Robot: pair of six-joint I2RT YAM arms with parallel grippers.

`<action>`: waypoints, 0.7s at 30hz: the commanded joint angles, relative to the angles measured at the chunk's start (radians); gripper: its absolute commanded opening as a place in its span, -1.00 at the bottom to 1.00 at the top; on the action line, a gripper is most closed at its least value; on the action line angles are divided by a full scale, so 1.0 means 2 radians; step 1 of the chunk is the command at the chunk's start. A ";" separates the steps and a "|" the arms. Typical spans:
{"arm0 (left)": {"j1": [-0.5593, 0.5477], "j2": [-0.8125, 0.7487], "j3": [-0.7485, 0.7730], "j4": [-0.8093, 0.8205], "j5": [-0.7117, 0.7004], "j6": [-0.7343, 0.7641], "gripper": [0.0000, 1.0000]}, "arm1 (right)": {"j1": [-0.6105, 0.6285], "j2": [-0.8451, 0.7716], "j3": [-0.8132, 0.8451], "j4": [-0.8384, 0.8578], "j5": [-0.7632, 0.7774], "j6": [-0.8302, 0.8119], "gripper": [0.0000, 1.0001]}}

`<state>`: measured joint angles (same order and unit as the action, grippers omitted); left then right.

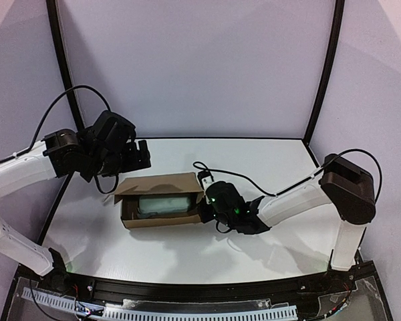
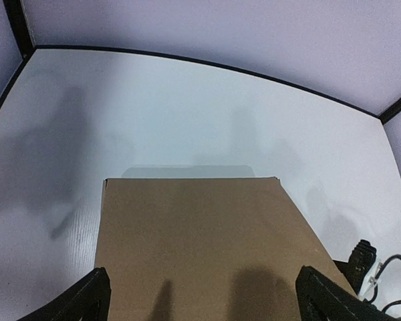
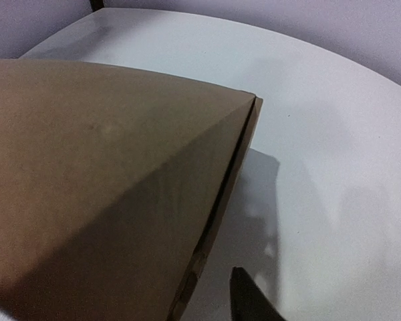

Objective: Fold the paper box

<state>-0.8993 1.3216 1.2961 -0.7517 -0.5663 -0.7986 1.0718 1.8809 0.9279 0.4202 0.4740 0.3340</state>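
The paper box (image 1: 162, 200) is a shallow brown cardboard box in the middle of the table, with its lid (image 1: 160, 182) raised at the back. A pale grey-green oblong object (image 1: 164, 202) lies inside. My left gripper (image 1: 139, 155) hovers just behind and above the lid. In the left wrist view its jaws (image 2: 204, 301) stand wide open over the lid (image 2: 194, 247), touching nothing. My right gripper (image 1: 206, 208) is at the box's right end. The right wrist view shows one dark fingertip (image 3: 250, 301) beside the box's edge (image 3: 220, 194). The cardboard hides the other finger.
The white table (image 1: 267, 167) is ringed by a black rim and pale purple walls. A black cable with a white plug (image 1: 205, 176) runs behind the right wrist, near the box's right corner. The right arm's elbow (image 1: 347, 187) stands at the right edge.
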 commanded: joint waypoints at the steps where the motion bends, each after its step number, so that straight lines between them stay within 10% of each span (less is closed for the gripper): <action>1: 0.021 0.000 -0.033 0.017 0.053 -0.014 0.97 | 0.006 -0.027 -0.013 -0.009 -0.035 -0.019 -0.14; 9: 0.044 0.015 -0.080 0.031 0.087 -0.038 0.97 | 0.006 -0.075 -0.049 0.004 -0.072 -0.044 0.96; 21: 0.052 0.014 -0.102 0.032 0.090 -0.047 0.97 | 0.006 -0.228 -0.100 -0.082 -0.168 -0.085 0.97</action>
<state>-0.8009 1.3602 1.1187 -0.6918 -0.4034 -0.8795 1.0737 1.5398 0.7635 0.3412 0.2371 0.1913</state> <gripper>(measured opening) 0.987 0.984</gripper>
